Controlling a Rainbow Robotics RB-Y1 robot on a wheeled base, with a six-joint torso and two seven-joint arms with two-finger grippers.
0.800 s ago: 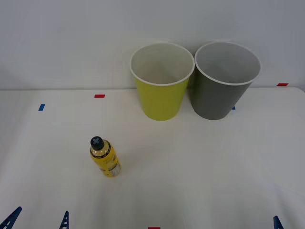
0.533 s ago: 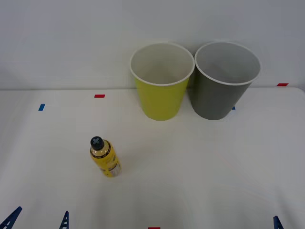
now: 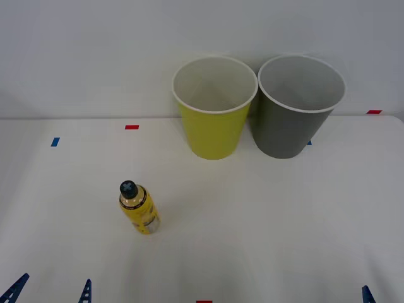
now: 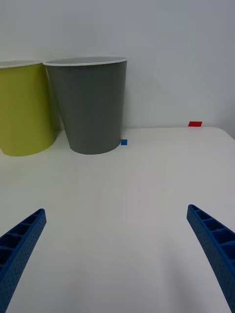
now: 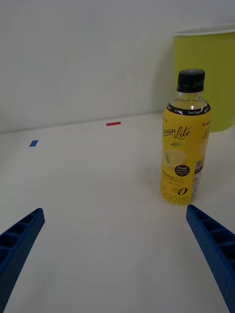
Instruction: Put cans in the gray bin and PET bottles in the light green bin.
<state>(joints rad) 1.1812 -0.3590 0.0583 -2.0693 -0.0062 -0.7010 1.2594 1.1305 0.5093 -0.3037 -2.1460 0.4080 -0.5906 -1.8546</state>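
My left gripper (image 5: pixel 115 259) is hanging low at the near left edge of the table (image 3: pixel 265 214), fingers wide apart, holding nothing. My right gripper (image 4: pixel 115 259) is waiting at the near right edge, fingers spread too, empty.

The bottle (image 3: pixel 139 208) is standing upright on the near left part of the table, just ahead of my left fingers and a bit to their right. It is looking full of pale liquid, so I am judging it moderately heavy for its size and fairly stiff. The label film is probably slick. I am planning to take it across the mid body, below the shoulder, not at the black cap, since it could tip easily if nudged.

The table is plain white, smooth and flat, with small red and blue tape marks (image 3: pixel 131 127) scattered on it.

Far side: the light green bin (image 3: pixel 213 129) is standing upright, with the gray bin (image 3: pixel 291 129) just beside it on the right; whether they touch I cannot tell. Both are looking empty. A plain white wall is behind them.
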